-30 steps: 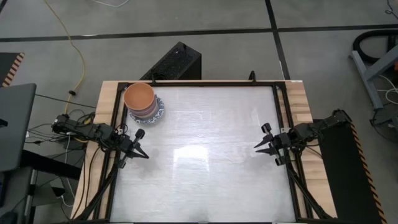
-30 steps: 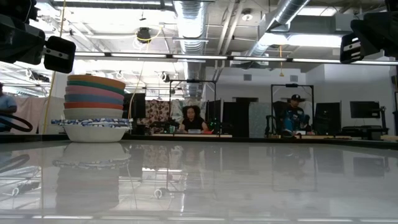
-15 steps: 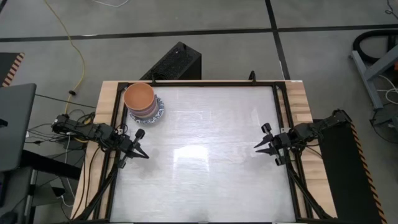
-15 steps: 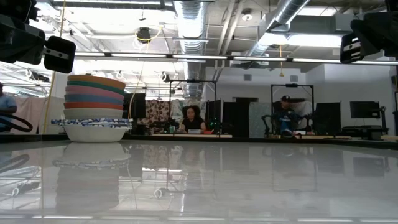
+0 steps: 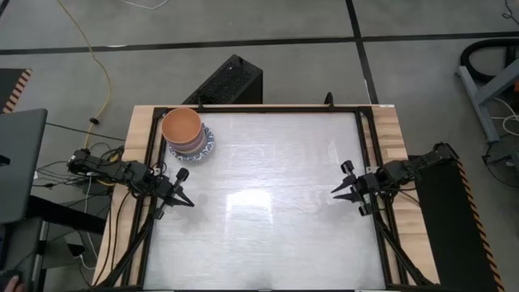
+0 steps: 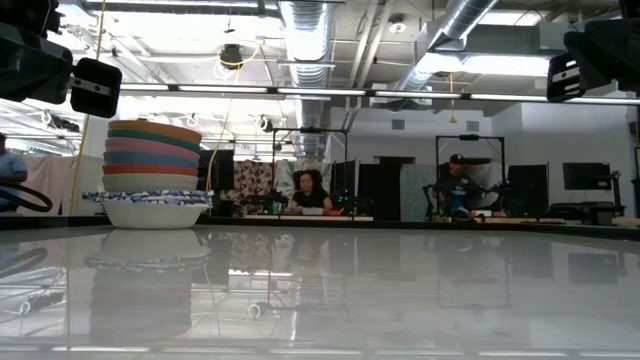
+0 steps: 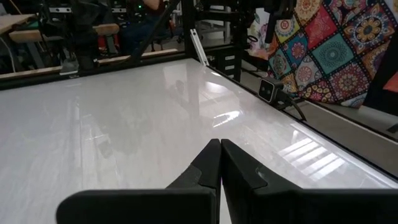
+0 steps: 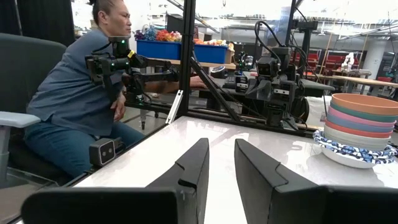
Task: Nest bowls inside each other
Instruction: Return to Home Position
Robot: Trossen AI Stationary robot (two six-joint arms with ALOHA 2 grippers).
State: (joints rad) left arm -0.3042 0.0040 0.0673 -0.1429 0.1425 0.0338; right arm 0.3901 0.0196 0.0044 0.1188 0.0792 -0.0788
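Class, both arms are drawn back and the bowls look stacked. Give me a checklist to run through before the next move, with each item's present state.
1. Bowl stack stands upright, with the orange bowl on top: ok.
2. Every bowl in view sits in that one stack, at the table's far left corner: ok.
3. Left gripper is empty, shut, near the left edge and apart from the stack: ok.
4. Right gripper is empty, open and near the right edge: ok.
5. All nine bowls are in the stack: cannot tell, because the lower rims hide one another.
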